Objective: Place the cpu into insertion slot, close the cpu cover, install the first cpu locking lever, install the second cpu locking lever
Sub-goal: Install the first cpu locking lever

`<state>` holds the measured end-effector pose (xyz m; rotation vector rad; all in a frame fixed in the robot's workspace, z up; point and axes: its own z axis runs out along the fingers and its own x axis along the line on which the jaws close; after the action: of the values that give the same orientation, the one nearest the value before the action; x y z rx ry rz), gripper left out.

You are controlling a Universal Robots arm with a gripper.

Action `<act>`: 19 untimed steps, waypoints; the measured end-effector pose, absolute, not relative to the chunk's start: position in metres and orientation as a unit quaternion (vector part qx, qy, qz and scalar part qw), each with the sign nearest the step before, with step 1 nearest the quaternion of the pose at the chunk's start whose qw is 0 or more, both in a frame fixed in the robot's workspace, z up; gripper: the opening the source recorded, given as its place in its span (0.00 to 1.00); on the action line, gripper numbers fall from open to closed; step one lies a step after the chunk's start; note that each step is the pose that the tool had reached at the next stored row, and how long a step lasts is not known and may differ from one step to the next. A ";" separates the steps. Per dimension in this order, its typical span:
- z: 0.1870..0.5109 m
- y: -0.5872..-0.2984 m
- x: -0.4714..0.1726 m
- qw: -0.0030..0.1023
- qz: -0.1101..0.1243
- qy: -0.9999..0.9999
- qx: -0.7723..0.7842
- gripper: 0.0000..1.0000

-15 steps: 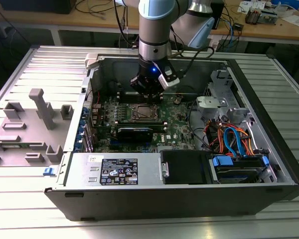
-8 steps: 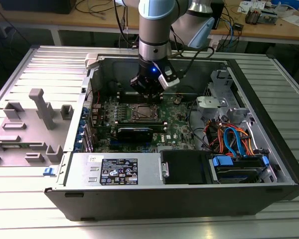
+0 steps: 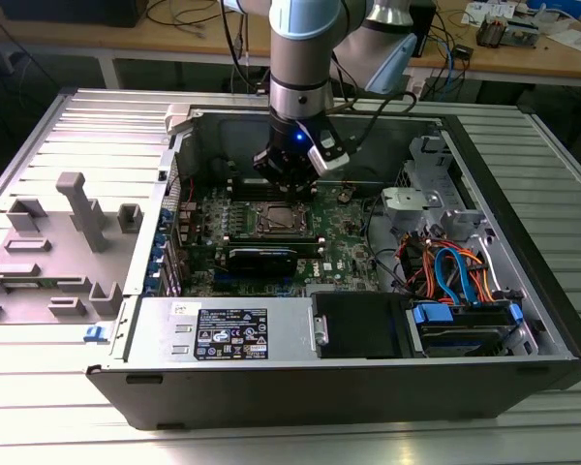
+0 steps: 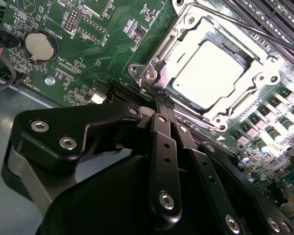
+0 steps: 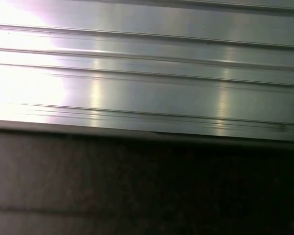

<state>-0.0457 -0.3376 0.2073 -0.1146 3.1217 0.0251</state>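
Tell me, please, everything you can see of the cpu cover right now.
The cpu cover is a thin silver metal frame with a large central cut-out, lying closed and flat over the insertion slot. The cpu shows through its opening. Screws sit at its corners. The gripper points at its edge.

The cpu is pale silver, glaring almost white, inside the silver cpu cover. The motherboard is green, the gripper black, the cables orange and blue, the ribbed table seemingly grey.
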 end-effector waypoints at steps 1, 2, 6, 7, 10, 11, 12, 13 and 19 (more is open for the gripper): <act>0.207 -0.338 -0.046 0.009 0.008 0.999 -0.037 0.11; 0.207 -0.338 -0.045 0.009 0.008 0.999 -0.037 0.11; 0.206 -0.338 -0.045 0.009 0.007 0.999 -0.037 0.11; 0.206 -0.338 -0.045 0.009 0.006 0.999 -0.037 0.11; 0.204 -0.338 -0.045 0.009 0.005 0.999 -0.037 0.11; 0.204 -0.338 -0.045 0.009 0.004 0.999 -0.037 0.11; 0.203 -0.338 -0.044 0.009 0.004 0.999 -0.037 0.11; 0.202 -0.337 -0.044 0.009 0.005 0.999 -0.037 0.11; 0.204 -0.338 -0.044 0.009 0.005 0.999 -0.037 0.11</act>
<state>-0.0440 -0.3376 0.2038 -0.1147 3.1222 0.0142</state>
